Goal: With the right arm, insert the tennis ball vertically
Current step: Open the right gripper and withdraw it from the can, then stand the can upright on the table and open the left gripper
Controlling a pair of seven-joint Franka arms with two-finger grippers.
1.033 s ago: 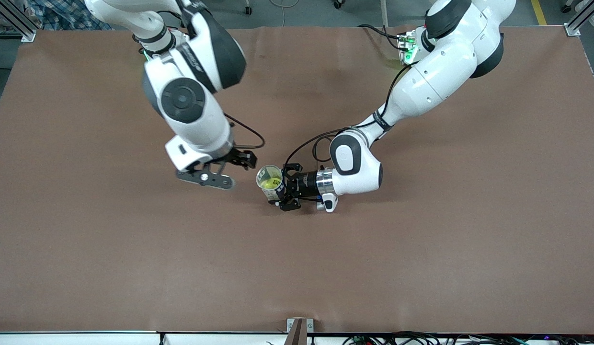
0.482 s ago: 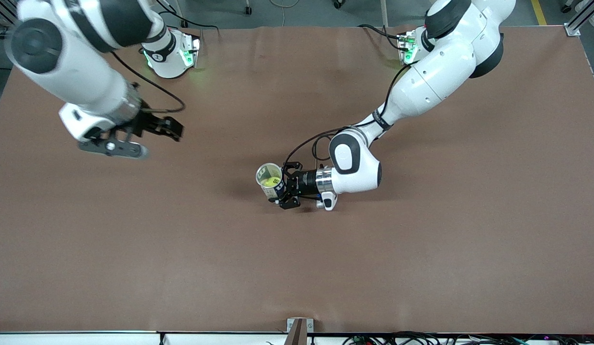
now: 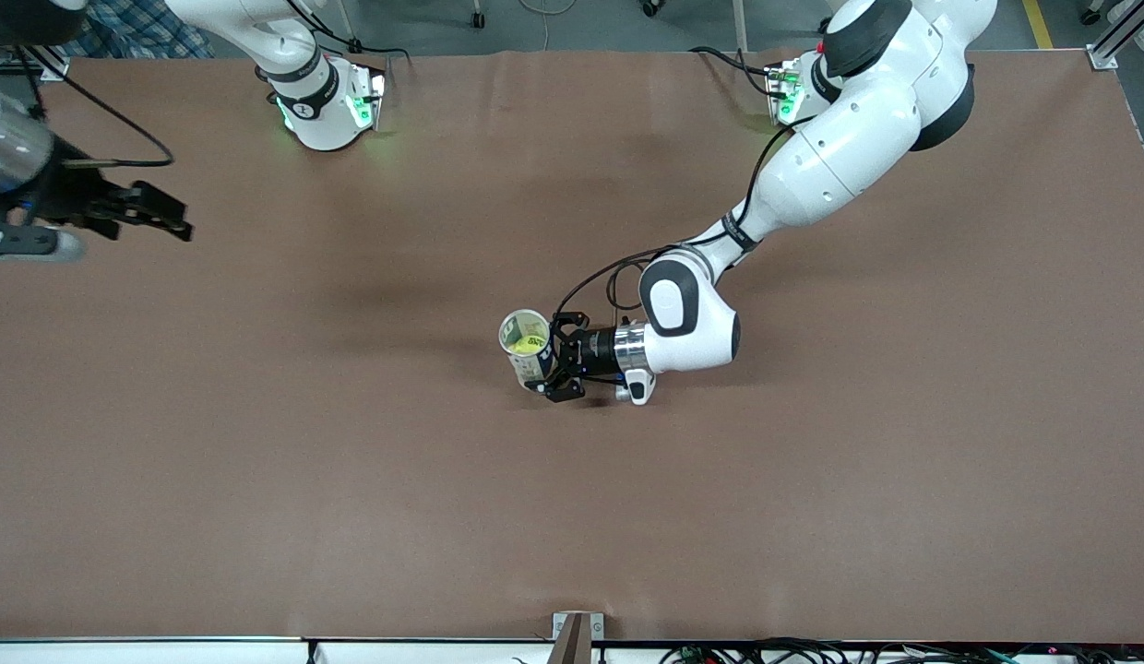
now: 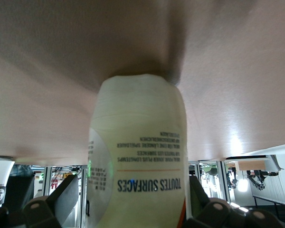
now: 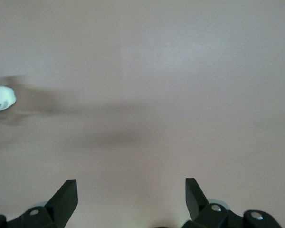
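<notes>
Front view: high up, facing the arm bases, taking in the whole brown table (image 3: 258, 461). Left wrist view: pressed right against the pale cylindrical tennis-ball can (image 4: 137, 152) — also mid-table from the front (image 3: 526, 346). Right wrist view: looking across bare tabletop — can just at the frame's edge (image 5: 0, 98).

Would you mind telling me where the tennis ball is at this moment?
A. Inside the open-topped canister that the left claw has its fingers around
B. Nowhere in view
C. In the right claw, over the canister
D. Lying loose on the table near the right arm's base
A: the yellow tennis ball shows inside the canister, which sits between the left claw's fingers; the right claw is open and holds nothing.
</notes>
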